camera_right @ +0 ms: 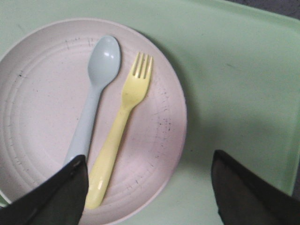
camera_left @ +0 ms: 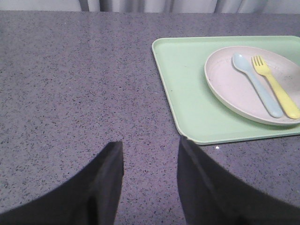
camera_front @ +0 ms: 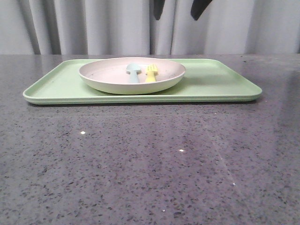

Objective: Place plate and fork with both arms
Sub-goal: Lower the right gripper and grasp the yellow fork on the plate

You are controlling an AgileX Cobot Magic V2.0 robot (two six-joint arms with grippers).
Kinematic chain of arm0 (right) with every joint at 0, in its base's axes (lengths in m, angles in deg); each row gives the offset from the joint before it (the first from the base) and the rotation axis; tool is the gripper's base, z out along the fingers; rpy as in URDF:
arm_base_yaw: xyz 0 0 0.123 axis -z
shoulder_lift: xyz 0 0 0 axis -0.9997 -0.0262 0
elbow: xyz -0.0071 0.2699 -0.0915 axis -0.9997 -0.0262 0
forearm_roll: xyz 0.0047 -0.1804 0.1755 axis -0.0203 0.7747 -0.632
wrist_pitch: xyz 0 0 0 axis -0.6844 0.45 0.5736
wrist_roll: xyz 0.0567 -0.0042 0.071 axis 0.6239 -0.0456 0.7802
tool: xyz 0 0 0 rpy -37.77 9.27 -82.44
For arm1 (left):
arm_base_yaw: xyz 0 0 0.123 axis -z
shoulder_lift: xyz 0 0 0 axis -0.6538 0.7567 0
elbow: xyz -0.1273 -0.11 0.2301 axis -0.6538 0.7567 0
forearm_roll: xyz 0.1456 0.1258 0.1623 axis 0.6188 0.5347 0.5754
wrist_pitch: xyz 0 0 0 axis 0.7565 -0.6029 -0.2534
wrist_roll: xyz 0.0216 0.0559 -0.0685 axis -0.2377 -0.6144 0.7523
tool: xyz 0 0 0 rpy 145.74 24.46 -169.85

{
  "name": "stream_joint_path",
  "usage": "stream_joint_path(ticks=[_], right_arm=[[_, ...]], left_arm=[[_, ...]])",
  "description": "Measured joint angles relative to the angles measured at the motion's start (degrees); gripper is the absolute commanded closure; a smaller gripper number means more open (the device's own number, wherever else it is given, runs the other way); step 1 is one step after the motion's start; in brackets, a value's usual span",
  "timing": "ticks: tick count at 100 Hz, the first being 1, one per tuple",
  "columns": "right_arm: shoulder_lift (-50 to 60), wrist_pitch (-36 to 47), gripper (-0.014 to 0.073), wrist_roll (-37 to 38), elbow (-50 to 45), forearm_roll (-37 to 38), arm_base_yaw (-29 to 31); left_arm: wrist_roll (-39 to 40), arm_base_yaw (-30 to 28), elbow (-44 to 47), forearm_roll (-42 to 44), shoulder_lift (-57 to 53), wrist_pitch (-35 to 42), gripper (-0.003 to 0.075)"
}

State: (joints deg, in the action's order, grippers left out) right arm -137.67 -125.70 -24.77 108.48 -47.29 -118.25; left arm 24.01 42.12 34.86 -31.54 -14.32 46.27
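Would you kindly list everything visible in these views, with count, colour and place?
tray: one, light green, rectangular, on the table
plate: one, pale pinkish-cream, on the tray, toward its left half
spoon: one, pale blue-grey, lying in the plate
fork: one, yellow, lying in the plate beside the spoon
table: one, dark grey speckled
curtain: grey, behind the table
left gripper: black, open, above bare table beside the tray
right gripper: black, open, above the plate's edge
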Motion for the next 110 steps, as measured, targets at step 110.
stream_joint_path(ticks=[110], right_arm=[[-12.3, 1.7, 0.0308, 0.0, 1.2, -4.1, -0.6]], left_arm=[[0.0, 0.0, 0.0, 0.0, 0.0, 0.5, 0.0449]])
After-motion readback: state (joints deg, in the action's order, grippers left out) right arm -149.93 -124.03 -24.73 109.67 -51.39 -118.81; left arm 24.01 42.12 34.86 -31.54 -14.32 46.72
